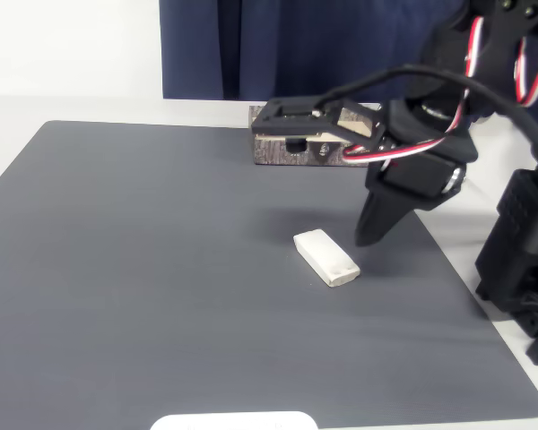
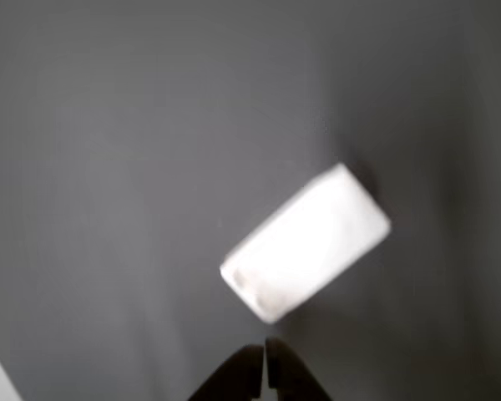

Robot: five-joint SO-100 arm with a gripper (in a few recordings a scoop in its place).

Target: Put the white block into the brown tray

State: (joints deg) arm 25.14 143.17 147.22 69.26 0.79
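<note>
we were at the approach step: our gripper (image 1: 369, 235) hung just above the dark grey mat (image 1: 143, 269), its black tip pointing down close to the right of the white block (image 1: 326, 257) in the fixed view, apart from it and holding nothing. in the wrist view the two fingertips (image 2: 252, 368) met almost in a line at the bottom edge, so we read the jaws as closed, with the block (image 2: 306, 243) lying slantwise just ahead of them, a little blurred. the block lay flat on the mat, right of the middle and toward the arm's side, well apart from the brown tray (image 1: 291, 143), which stood at the mat's far edge, partly hidden by the arm's black links and its red and white cables (image 1: 412, 143). nothing had been lifted, so we judged the task barely begun. the next move, as we saw it, called for opening the jaws, bringing them over the block across its narrow width, lowering to the mat and closing; since the block lay at an angle, the wrist would need turning to match. the mat was smooth and matte on a white table (image 1: 90, 106), with a dark blue curtain (image 1: 287, 45) behind, and the rim of a flat white plate (image 1: 235, 421) showed at the mat's near edge.
</note>
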